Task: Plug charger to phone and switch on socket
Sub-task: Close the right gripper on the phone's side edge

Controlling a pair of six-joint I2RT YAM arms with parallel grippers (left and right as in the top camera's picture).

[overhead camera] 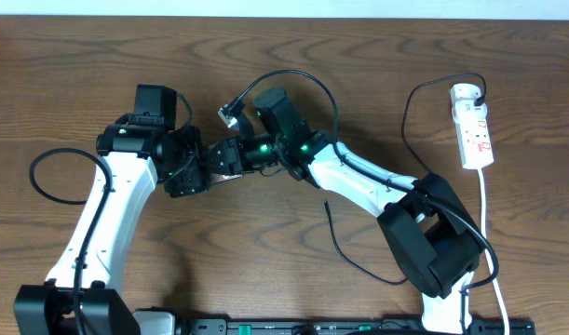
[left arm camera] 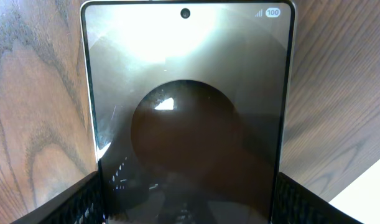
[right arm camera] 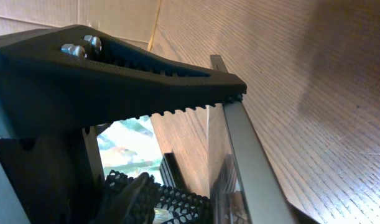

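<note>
The phone (left arm camera: 190, 124) fills the left wrist view, dark face up, its top end away from me. My left gripper (left arm camera: 186, 193) is shut on its two long sides and shows in the overhead view (overhead camera: 202, 172). My right gripper (overhead camera: 236, 156) meets it tip to tip; between them the phone is mostly hidden. In the right wrist view the phone's silver edge (right arm camera: 249, 155) runs beside my right jaws (right arm camera: 177, 211). The charger cable (overhead camera: 345, 256) runs under the right arm. Its plug (overhead camera: 472, 91) sits in the white socket (overhead camera: 473, 126) at far right.
The socket's white cord (overhead camera: 489, 233) runs down the right side toward the front edge. A thick black robot cable (overhead camera: 51, 177) loops left of the left arm, and another (overhead camera: 303, 79) arcs over the right wrist. A dark rail (overhead camera: 359, 326) lines the front edge.
</note>
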